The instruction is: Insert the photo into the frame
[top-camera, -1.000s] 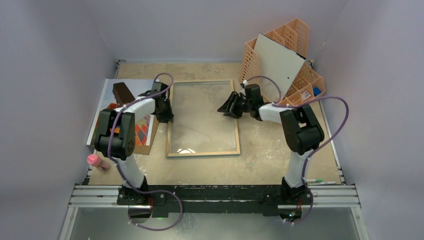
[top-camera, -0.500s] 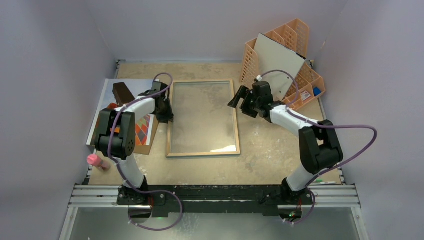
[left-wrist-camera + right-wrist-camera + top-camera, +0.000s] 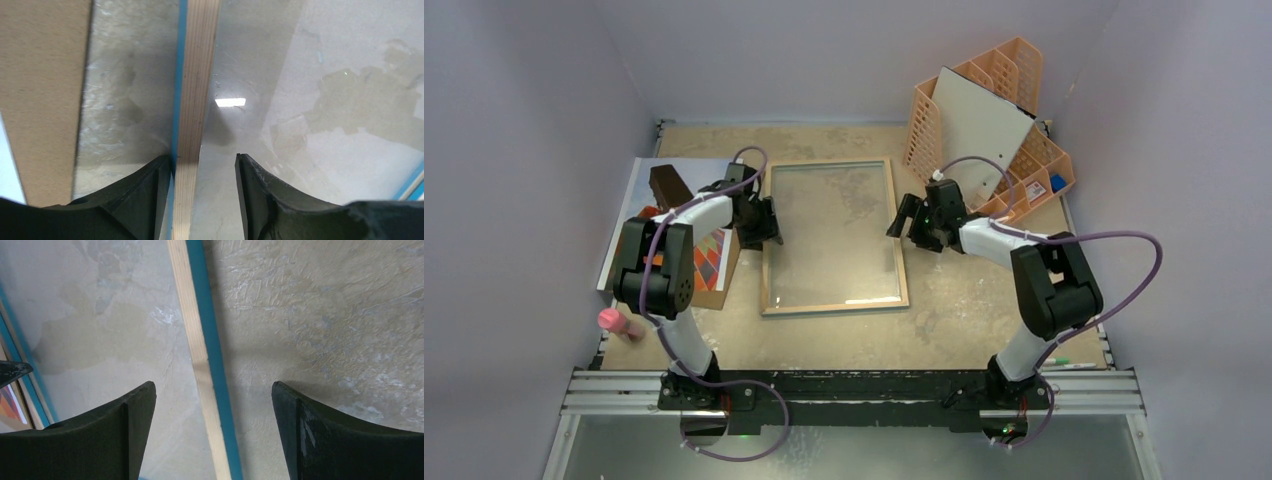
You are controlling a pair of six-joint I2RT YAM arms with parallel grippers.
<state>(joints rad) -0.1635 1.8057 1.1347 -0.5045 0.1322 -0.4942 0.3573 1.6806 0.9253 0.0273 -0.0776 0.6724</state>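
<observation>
The sandy table carries the frame flat at its middle, the photo at the left, an orange organiser at the far right and a pink object at the near left.

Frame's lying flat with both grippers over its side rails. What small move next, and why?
Probably push the frame further right, away from the photo, with the left gripper: both it and the right gripper stand open astride the rails, holding nothing, and the photo lies outside the frame.

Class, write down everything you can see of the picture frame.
The frame is a thin rectangle lying flat, back up, on the table: light wood rim, blue outer edge, clear pane showing the table through it. It holds nothing. The left claw straddles its left rail, the right claw its right rail, both open.
</observation>
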